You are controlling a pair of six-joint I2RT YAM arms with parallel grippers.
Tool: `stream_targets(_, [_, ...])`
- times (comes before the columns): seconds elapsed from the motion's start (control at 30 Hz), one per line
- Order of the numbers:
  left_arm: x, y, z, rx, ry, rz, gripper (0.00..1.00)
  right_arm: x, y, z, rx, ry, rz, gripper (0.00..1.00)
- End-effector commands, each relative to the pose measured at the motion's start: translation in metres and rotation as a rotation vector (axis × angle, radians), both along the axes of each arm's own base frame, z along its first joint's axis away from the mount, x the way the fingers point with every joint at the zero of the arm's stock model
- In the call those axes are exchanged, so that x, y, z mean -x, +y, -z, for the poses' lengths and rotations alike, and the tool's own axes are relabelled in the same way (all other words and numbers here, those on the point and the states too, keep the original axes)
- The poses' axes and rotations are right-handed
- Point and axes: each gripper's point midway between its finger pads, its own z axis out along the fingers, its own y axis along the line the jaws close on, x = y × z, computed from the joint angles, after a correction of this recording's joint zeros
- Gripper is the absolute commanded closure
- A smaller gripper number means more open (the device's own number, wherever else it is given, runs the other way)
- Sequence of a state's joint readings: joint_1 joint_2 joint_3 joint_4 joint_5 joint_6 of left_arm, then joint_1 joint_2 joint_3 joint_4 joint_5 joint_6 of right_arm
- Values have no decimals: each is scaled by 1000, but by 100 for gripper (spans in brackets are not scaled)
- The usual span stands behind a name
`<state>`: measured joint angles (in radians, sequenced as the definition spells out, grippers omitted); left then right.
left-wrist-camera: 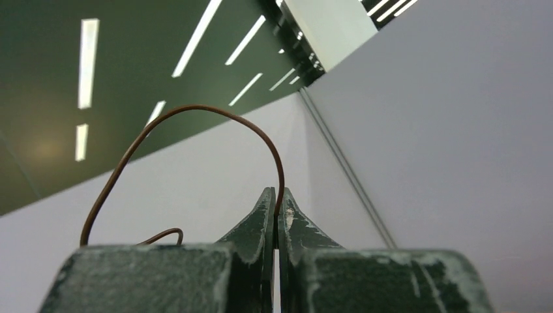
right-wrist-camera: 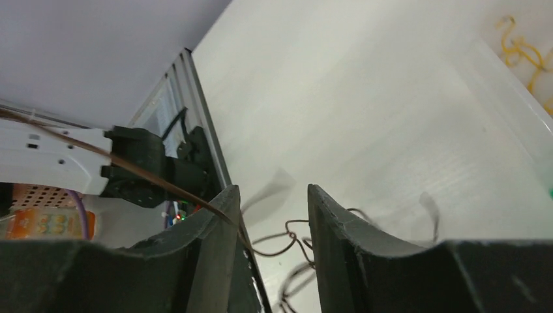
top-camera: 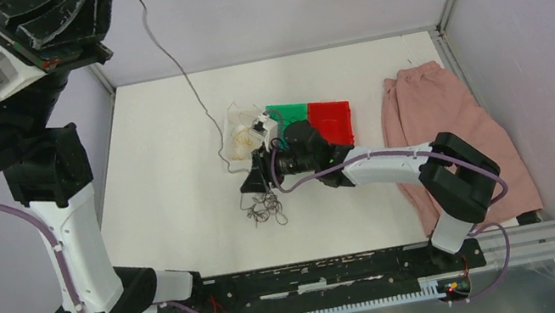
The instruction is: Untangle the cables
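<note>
A small tangle of dark brown cables (top-camera: pixel 266 208) lies on the white table, left of centre. My right gripper (top-camera: pixel 258 179) hovers just above it, jaws apart. In the right wrist view the gripper (right-wrist-camera: pixel 270 195) is open, curly brown cables (right-wrist-camera: pixel 293 238) show between its fingers, and one taut brown strand (right-wrist-camera: pixel 150 175) crosses the left fingertip. My left gripper (left-wrist-camera: pixel 275 192) is raised high and shut on a brown cable (left-wrist-camera: pixel 195 111) that arches over it. That long strand (top-camera: pixel 177 71) runs down from the top edge toward the trays.
A clear tray (top-camera: pixel 232 121) holds yellow cables (right-wrist-camera: pixel 522 49). Beside it stand a green tray (top-camera: pixel 288 111) and a red tray (top-camera: pixel 332 117). A pink cloth (top-camera: pixel 450 126) lies at the right. The black base rail (top-camera: pixel 321 274) runs along the near edge.
</note>
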<state>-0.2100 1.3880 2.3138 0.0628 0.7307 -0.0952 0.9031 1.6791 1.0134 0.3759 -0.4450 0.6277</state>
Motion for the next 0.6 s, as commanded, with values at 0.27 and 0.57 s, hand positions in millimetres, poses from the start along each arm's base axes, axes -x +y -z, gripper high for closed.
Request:
stream_targets(0.27, [48, 50, -79, 211, -470, -281, 94, 3, -33, 19, 63, -23, 49, 49])
stream_targets(0.57, [54, 84, -96, 362, -579, -458, 95, 2, -49, 22, 114, -61, 79, 46])
